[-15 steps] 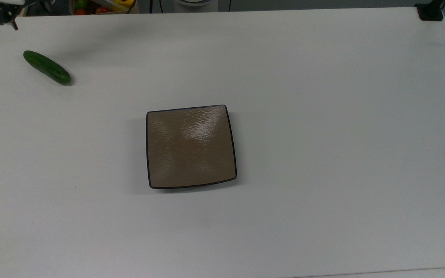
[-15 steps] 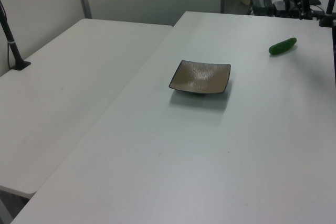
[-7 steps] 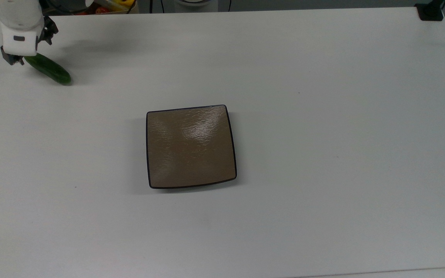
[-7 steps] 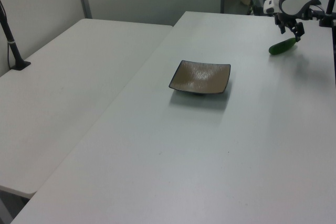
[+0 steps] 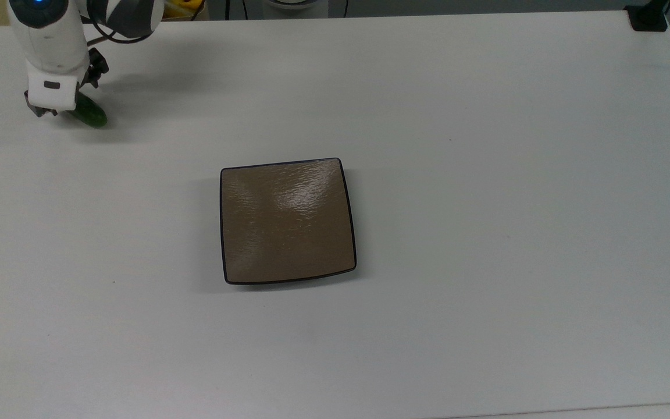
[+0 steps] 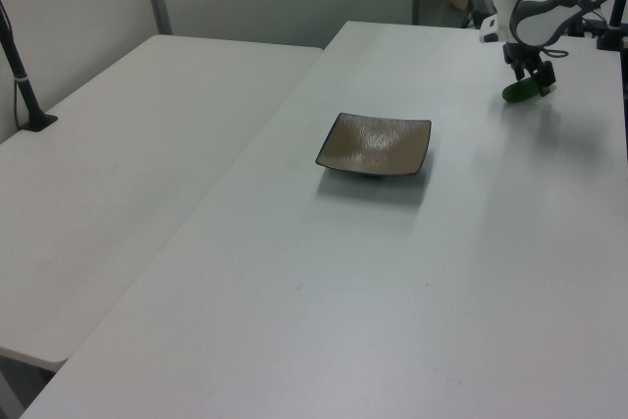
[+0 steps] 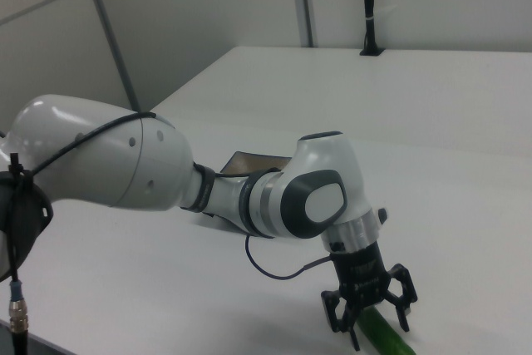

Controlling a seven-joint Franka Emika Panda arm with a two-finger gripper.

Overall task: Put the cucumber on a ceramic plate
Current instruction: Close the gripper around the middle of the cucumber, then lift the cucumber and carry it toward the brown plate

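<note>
the small dark green glossy cucumber (image 5: 88, 112) lay on the white tabletop (image 5: 486, 174) near the top view's upper-left corner, well apart from the square glossy brown-tan ceramic plate (image 5: 287, 221) sitting mid-table. in the left view the cucumber (image 6: 521, 91) was far right, past the plate (image 6: 374, 146).

the white panda arm's two-finger gripper (image 7: 371, 308) was right over the cucumber (image 7: 387, 337). fingers (image 7: 406, 298) were spread, one each side of the veg, not pinching yet as far as the right view showed. top view had the gripper (image 5: 50, 110) body covering most of the cucumber, only one rounded end poking out toward the top view's right.

handling, my read: light, stiff enough for a firm pinch, but skin is smooth + shiny and the body is round, so prob slippery and could roll or squirt out of a narrow grip. best hold = across the short axis near mid-length, where it's thickest and balanced; grabbing near an end would likely let it pivot and droop. slight curve means it may rock when set down.

containers: plate was empty, nothing on it, faint ripples and glare on its surface. shallow w/ thin dark rim, so not much to stop a roll; lay it down flat near centre, low release. ceramic = don't bump it w/ fingertips.

step in hand looked like pre-grasp; task not started as far as placement goes.
</note>
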